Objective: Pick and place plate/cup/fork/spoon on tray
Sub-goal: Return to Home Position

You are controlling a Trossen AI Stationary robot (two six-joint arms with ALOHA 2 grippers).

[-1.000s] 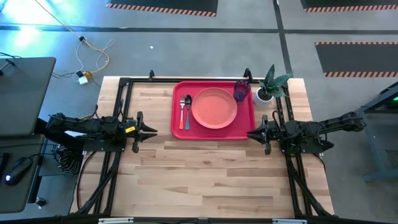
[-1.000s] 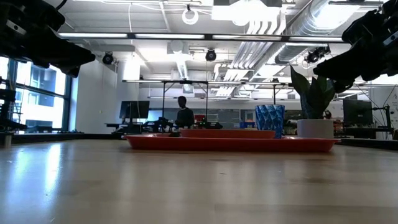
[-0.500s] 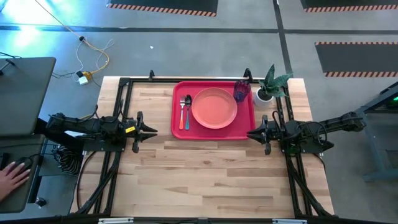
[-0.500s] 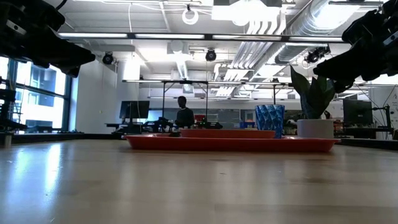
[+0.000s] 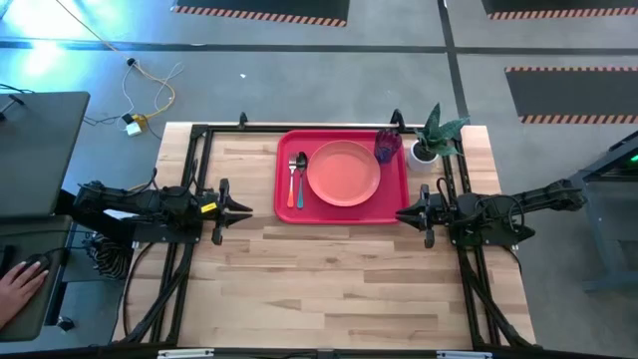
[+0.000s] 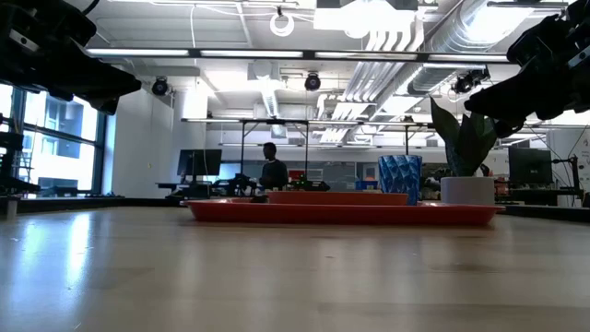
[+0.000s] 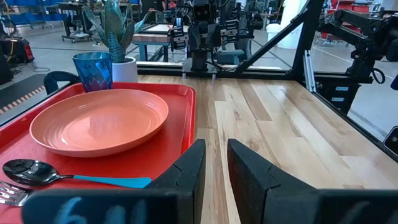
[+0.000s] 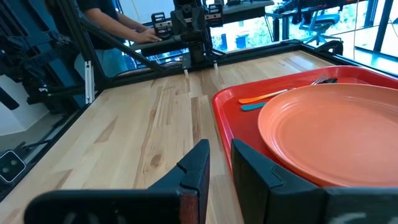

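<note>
The red tray (image 5: 283, 204) lies at the table's far middle. On it rest the salmon-pink plate (image 5: 344, 173), the blue-purple cup (image 5: 387, 147) upright at the far right corner, and left of the plate the spoon (image 5: 301, 172) and the fork (image 5: 293, 189) side by side. In the left wrist view the plate (image 7: 99, 121), cup (image 7: 93, 70) and spoon (image 7: 37, 173) show too. My left gripper (image 5: 247, 209) is slightly open and empty, left of the tray's near left corner. My right gripper (image 5: 402, 213) is slightly open and empty, at the tray's near right corner.
A white pot with a green plant (image 5: 427, 148) stands right of the tray at the far right. Black frame rails (image 5: 199, 150) run along the table's sides. A person's hand (image 5: 15, 284) rests on a mouse on the desk left of the table.
A person's hand has come onto the mouse on the desk left of the table. Both arms and the things on the tray have kept still.
</note>
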